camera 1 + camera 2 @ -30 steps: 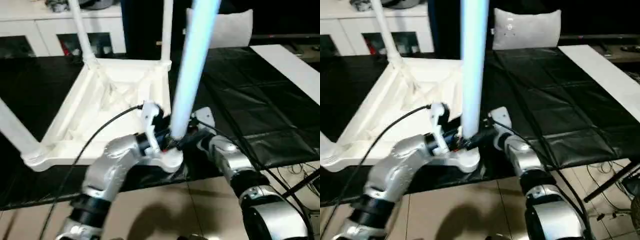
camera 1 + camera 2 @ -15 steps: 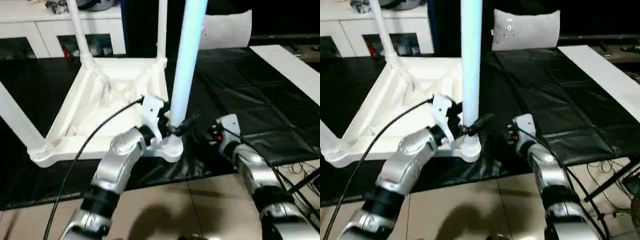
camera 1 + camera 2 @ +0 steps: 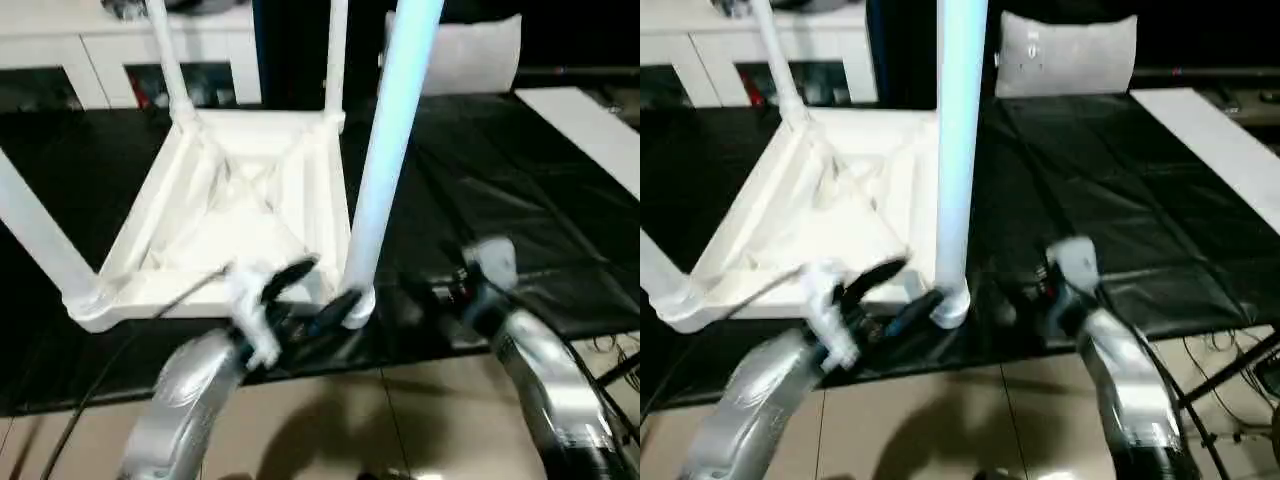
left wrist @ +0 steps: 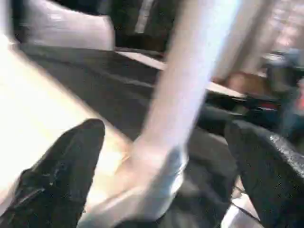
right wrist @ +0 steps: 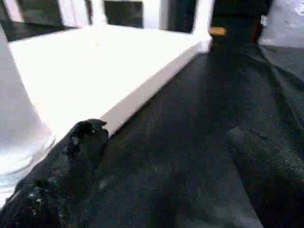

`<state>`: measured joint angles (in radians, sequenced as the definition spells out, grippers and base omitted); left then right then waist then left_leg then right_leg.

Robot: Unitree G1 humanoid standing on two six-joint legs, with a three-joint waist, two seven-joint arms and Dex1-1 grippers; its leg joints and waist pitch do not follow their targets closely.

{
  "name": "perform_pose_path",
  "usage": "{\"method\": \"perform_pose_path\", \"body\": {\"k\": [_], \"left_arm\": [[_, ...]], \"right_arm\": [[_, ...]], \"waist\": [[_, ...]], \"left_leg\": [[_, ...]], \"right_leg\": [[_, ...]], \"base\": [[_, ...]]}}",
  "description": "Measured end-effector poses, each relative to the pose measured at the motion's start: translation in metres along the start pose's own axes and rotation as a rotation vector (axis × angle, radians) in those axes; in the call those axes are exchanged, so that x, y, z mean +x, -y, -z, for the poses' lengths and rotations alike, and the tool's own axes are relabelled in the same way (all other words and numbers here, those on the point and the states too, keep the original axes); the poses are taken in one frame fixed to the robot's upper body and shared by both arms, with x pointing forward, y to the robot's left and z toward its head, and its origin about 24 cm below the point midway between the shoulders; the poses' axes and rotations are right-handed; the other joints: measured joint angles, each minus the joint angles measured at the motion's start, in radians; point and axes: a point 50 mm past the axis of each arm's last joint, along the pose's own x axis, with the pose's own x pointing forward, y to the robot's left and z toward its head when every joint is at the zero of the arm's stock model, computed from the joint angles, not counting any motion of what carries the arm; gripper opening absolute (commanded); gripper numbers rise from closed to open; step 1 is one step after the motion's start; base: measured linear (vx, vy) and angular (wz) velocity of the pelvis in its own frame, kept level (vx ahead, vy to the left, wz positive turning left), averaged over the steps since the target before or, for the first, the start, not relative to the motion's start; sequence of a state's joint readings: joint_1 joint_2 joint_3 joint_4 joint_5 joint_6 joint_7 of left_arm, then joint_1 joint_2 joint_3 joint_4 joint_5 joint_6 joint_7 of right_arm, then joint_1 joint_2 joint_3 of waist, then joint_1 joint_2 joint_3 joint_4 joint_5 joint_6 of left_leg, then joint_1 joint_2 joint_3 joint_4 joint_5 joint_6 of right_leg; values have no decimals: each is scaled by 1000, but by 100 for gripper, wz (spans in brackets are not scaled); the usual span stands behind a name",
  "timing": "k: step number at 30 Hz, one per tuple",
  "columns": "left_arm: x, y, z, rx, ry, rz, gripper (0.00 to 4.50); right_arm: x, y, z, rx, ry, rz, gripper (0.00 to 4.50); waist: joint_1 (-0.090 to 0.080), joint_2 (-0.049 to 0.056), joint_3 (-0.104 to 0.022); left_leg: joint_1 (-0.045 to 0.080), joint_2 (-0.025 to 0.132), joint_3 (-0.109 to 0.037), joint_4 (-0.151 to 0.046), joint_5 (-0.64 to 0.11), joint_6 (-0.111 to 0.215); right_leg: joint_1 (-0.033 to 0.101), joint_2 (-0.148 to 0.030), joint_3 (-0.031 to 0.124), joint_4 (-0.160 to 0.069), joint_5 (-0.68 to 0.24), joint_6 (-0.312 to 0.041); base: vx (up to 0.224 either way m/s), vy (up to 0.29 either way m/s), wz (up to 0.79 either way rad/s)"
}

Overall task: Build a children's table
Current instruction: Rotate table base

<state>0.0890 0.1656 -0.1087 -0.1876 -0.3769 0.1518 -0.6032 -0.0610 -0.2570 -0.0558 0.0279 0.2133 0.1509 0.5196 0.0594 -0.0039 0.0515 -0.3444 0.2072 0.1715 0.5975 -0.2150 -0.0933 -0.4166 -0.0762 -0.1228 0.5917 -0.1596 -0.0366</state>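
Observation:
The children's table lies upside down on a black cloth, its white tabletop showing the ribbed underside. Legs stand upright in its corner sockets: two far ones, a near left one, and the near right leg in its socket. My left gripper is open just in front of that socket; in the left wrist view the leg's foot sits between the spread fingers, untouched. My right gripper is open to the right of the leg, holding nothing.
A white glass-door cabinet stands behind the table at the back left. A pale cushion sits at the back and a white board lies on the cloth at the right. Tiled floor runs along the near edge.
Both grippers have drawn back from the foot of the near right leg, the right one moving off to the right. The leg stays standing in its socket. The camera has shifted.

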Motion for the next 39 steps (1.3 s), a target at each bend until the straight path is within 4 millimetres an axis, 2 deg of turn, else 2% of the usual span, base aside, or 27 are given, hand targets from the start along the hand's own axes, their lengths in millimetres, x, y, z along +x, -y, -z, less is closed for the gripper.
{"method": "perform_pose_path", "body": {"k": [5,7,8,11,14,17,24,27,31,37,38,39], "left_arm": [[-18,-13,-13,28,54,-286,447],[-24,-23,-14,56,36,-401,447],[-26,-26,-14,52,37,-446,447],[-28,-30,-19,42,55,-526,447],[-26,-34,-25,63,73,-580,447],[-27,-35,-26,115,50,-592,447],[-26,-25,-14,127,-15,-545,447],[-24,-24,-13,122,-15,-539,447],[-23,-22,-12,119,-15,-537,447],[-20,-23,-15,125,-3,-530,447],[-20,-23,-15,125,-3,-530,447],[-19,-22,-15,123,-3,-529,447]], "right_arm": [[-23,-9,1,65,-57,129,450],[-26,-11,3,66,-92,178,450],[-27,-12,3,62,-104,204,450],[-27,-17,3,62,-107,267,450],[-26,-21,-3,81,-69,267,450],[-25,-24,-8,102,-39,248,450],[-24,-25,-9,98,-38,222,450],[-24,-24,-9,95,-38,222,450],[-23,-23,-9,76,-49,211,450],[-18,-25,-11,49,-45,184,450],[-18,-26,-11,43,-49,170,450],[-18,-27,-10,18,-58,164,450]], "waist": [[-6,-6,-1],[-16,-7,0],[-24,-6,0],[-34,-4,1],[-53,-4,3],[-61,-9,2],[-56,-9,2],[-55,-10,2],[-58,-9,2],[-55,-10,1],[-55,-9,0],[-53,-8,-2]], "left_leg": [[1,0,-2,0,0,0],[0,0,-4,2,0,0],[1,0,-6,2,0,0],[0,7,-23,0,-1,1],[13,8,-25,0,-3,5],[14,2,-27,0,-4,7],[11,-1,-27,-1,-5,8],[19,-3,-26,-3,-8,9],[34,-3,-25,-12,-18,1],[45,-3,-18,-25,-28,-3],[47,-3,-17,-25,-30,-1],[40,-6,-28,-22,-32,4]], "right_leg": [[9,5,-4,-16,1,3],[13,5,-9,-26,3,7],[17,4,-17,-36,5,10],[35,3,-39,-68,7,14],[54,2,-44,-79,7,14],[54,-2,-44,-79,7,14],[50,-3,-36,-72,8,15],[50,-3,-32,-65,8,15],[58,-1,-33,-65,7,15],[62,0,-27,-53,-8,14],[63,0,-26,-50,-13,14],[66,-2,-35,-49,-18,14]], "base": [[0,0,0],[0,0,0],[0,0,0],[0,0,0],[0,0,0],[0,0,0],[0,0,0],[0,0,0],[40,-15,-2],[39,-10,-2],[73,-10,0],[80,-8,8]]}}
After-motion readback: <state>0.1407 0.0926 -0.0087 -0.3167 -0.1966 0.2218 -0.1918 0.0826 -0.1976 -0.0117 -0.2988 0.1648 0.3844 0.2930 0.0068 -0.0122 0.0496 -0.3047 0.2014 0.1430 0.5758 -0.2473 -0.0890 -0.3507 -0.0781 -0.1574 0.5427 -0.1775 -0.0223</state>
